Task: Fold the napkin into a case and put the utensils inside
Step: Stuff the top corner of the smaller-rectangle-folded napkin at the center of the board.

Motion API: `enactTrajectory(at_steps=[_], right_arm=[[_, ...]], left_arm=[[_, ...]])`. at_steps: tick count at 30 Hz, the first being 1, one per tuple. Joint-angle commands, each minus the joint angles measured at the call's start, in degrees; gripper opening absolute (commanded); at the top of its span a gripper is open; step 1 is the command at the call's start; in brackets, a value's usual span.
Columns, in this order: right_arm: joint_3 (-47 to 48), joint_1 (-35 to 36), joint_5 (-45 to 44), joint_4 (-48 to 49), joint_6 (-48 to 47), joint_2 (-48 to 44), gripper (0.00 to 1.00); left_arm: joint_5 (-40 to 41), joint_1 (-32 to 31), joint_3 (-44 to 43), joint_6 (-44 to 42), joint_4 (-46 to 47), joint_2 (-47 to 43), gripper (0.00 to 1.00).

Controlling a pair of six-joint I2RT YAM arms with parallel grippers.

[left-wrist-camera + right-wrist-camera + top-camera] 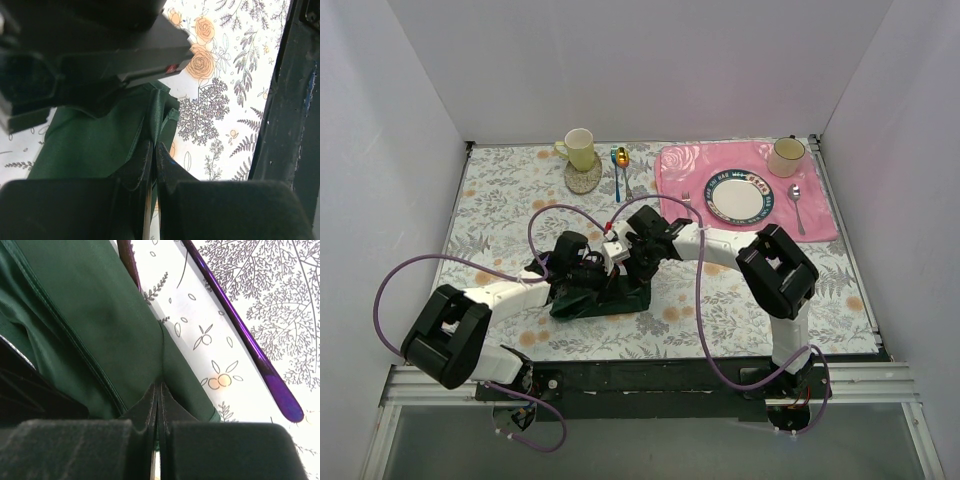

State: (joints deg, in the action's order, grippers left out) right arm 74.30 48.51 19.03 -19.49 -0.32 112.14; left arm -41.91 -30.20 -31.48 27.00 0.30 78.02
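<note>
Napkin [600,298] of dark green, soft plain cloth lies bunched on the floral tablecloth [500,200] near the front middle of the table, between the two arms. The left gripper [578,272] and the right gripper [632,256] meet over it, so the overhead view hides most of the cloth and both sets of fingertips.

Well behind it, along the far edge, stand a pale yellow mug [580,148] on a round coaster [582,182], a blue spoon [616,172] and a gold spoon [623,158] side by side. Next to these lies a pink rose-patterned placemat [820,215]. It carries a white plate with a dark rim [738,196], a cream cup [786,155] and a silver spoon [797,207].

The left wrist view shows the left gripper [152,150] with its jaws pressed together on an upright fold of the napkin [95,145]. The black body of the other arm hangs just above the cloth there.

The right wrist view shows the right gripper [158,390] with its jaws closed tight, a crease of the napkin [95,325] pinched at the tips. Only this view shows a slim shiny purple utensil handle [240,335] lying on the tablecloth just beside the cloth's edge and not touching it. A second dark purple handle [129,260] runs along the cloth's edge higher up. Which is spoon and which is fork cannot be told.
</note>
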Motion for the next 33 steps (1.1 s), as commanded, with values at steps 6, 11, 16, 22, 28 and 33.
enactTrajectory(at_steps=[6,11,16,22,28,33], right_arm=[[-3.64,-0.35,-0.92,2.61,-1.35,-7.28,0.01],[-4.34,-0.35,-0.22,3.31,-1.0,-7.37,0.01],[-2.76,-0.35,1.89,2.88,-1.01,-5.88,0.01],[-2.32,-0.26,0.14,3.31,1.72,-3.95,0.31],[-4.08,0.27,-3.82,5.07,2.86,-2.72,0.33],[-5.75,2.11,-6.28,7.44,3.57,-1.4,0.33]], left_arm=[[1.74,0.05,-2.87,2.35,-3.02,1.52,0.0],[0.52,1.19,-5.69,4.1,-5.65,3.37,0.0],[-2.02,1.72,-5.7,2.53,-6.18,2.14,0.0],[-1.68,1.63,-3.5,0.07,-5.04,1.7,0.0],[-1.25,1.63,-2.88,0.24,-4.34,1.26,0.0],[-1.15,1.63,-2.7,0.77,-3.63,2.05,0.0]])
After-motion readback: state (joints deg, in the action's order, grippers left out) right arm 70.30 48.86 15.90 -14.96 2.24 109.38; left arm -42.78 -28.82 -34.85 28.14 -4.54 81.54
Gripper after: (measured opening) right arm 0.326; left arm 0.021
